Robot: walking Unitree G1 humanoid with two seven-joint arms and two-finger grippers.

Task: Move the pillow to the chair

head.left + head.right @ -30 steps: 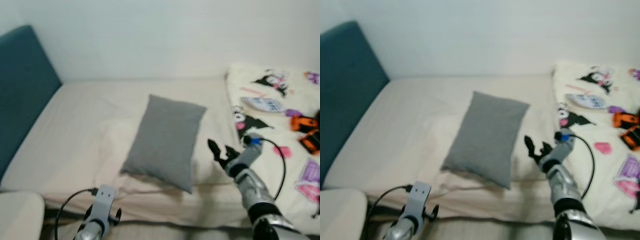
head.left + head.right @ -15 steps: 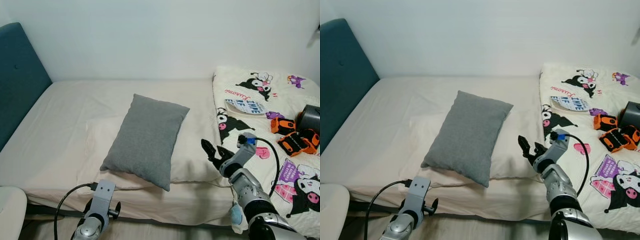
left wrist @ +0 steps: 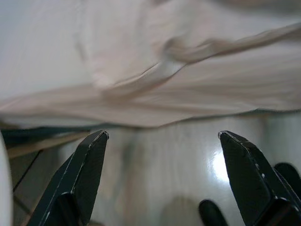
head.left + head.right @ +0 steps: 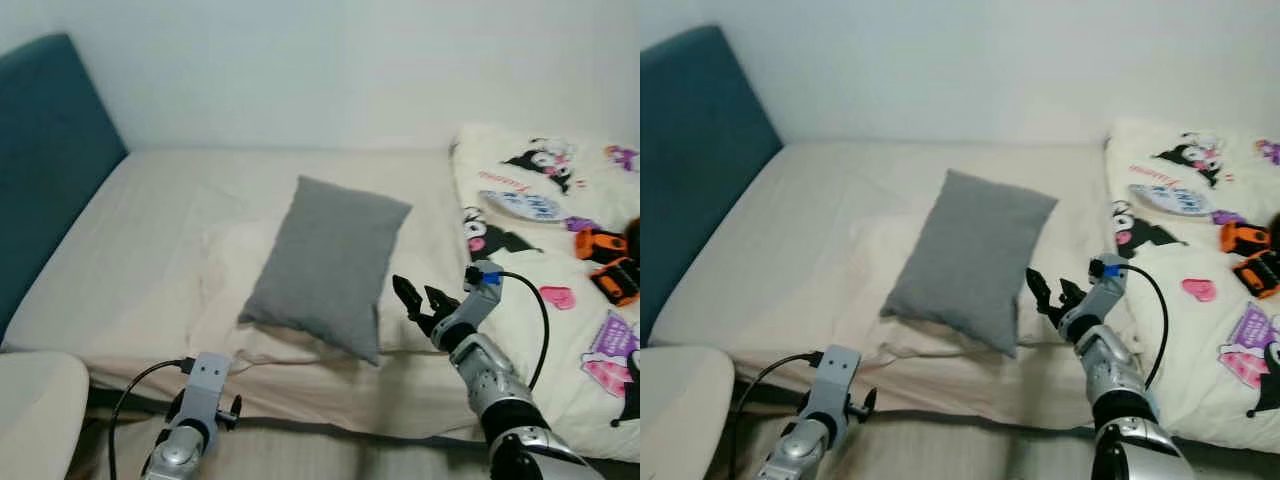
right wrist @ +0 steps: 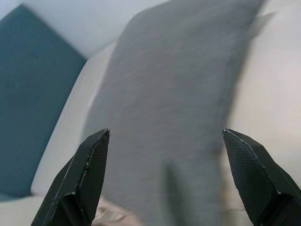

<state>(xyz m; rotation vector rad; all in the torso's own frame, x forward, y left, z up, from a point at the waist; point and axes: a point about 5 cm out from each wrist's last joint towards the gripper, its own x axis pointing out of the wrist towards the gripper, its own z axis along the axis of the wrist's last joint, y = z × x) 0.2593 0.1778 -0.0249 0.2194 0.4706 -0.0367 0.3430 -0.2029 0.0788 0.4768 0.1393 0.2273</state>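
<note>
Fingers of the right gripper are spread apart with nothing between them, and the gripper is held just beside the near right corner of the pillow, not touching it. In the right wrist view the pillow is seen between the two parted black fingers, with the headboard behind it. The grey pillow is laid flat on the cream bed, slightly tilted, over a paler cushion of which the edges are seen around it. A blue headboard is set at the left end of the bed, and a printed blanket with orange toys on it is spread at the right. The left gripper is held low by the bed's near edge, its fingers wide apart and nothing grasped; bed sheet and glossy floor are seen beyond it. A pale rounded seat edge is seen at the lower left
</note>
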